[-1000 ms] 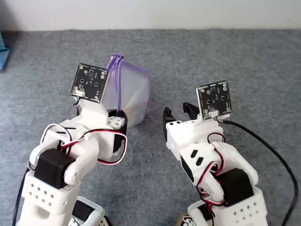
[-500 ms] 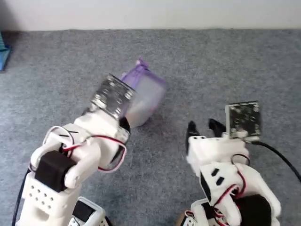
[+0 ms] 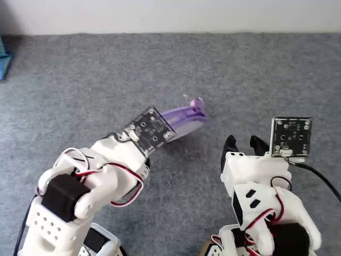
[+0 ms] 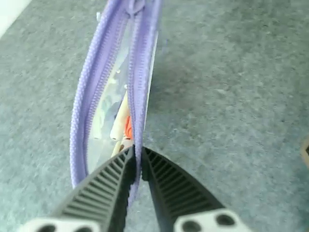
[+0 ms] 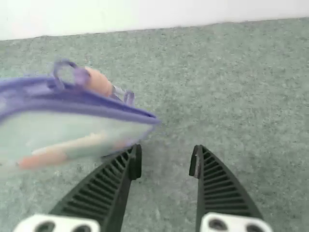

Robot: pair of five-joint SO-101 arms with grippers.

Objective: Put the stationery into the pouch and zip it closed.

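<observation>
Left gripper (image 4: 136,159) is pinched tight on the purple zip edge of the pouch (image 4: 108,111), holding it out over the grey table (image 3: 256,69). Stationery (image 4: 120,126) sits inside. Right gripper (image 5: 164,162) is about half open and empty, just beside it.

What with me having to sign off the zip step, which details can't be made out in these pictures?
- High view: the left arm's camera board covers most of the pouch and the spot where the left gripper clamps it.
- Left wrist view: the zip slider is partly cut off by the frame edge, so how far the zip is shut is unclear.
- Right wrist view: the stationery inside is blurred; single pieces cannot be told apart.
</observation>
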